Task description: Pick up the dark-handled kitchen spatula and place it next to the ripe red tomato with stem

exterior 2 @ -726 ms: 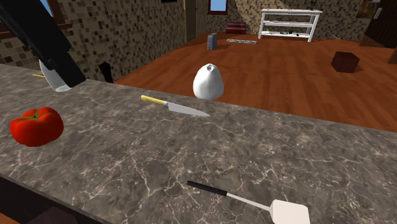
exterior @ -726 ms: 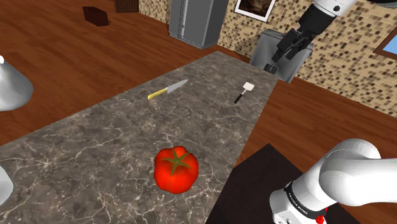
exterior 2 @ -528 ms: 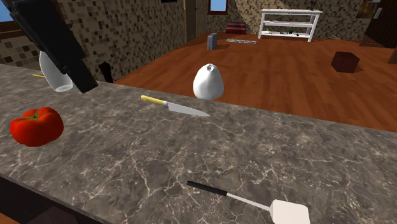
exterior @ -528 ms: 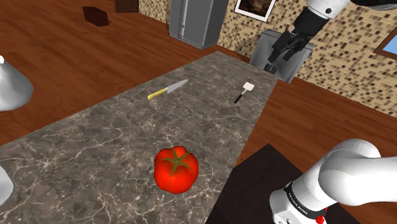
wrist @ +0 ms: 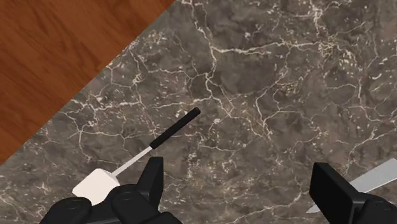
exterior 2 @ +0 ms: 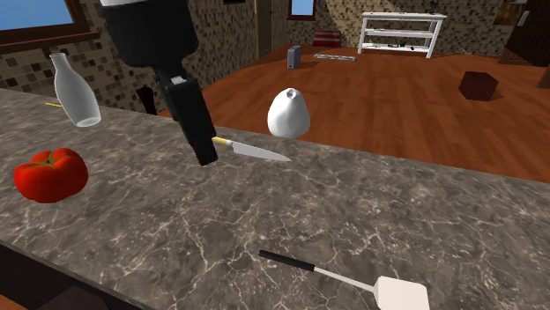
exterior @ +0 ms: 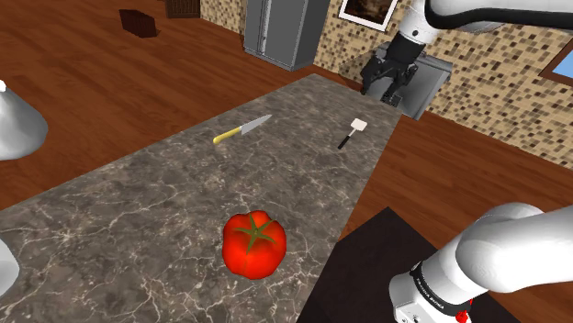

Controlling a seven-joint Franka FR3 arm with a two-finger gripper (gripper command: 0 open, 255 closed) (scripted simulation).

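The spatula (exterior: 353, 134) lies flat near the marble counter's far right edge, with a thin black handle and a white blade. From the other side the spatula (exterior 2: 344, 277) is at the counter's near edge. My gripper (exterior: 389, 88) hangs in the air above and just beyond it, open and empty. Looking along the gripper (wrist: 242, 184), the spatula (wrist: 175, 131) lies below, nearer one of the fingers (wrist: 153, 179), untouched. The red tomato (exterior: 253, 243) with a green stem sits far down the counter; this tomato (exterior 2: 50, 174) is at the second exterior view's left.
A yellow-handled knife (exterior: 242, 129) lies on the counter (exterior: 138, 211) between spatula and tomato; its blade (wrist: 375, 181) lies below the other finger. A pale bottle (exterior 2: 75, 92) stands near the counter's edge. A white rounded object (exterior 2: 288, 113) sits beyond the counter on the wood floor.
The arm has swung toward the shoulder view's left and lower, bringing the gripper over the counter's far end near the spatula. Nothing on the counter moved.
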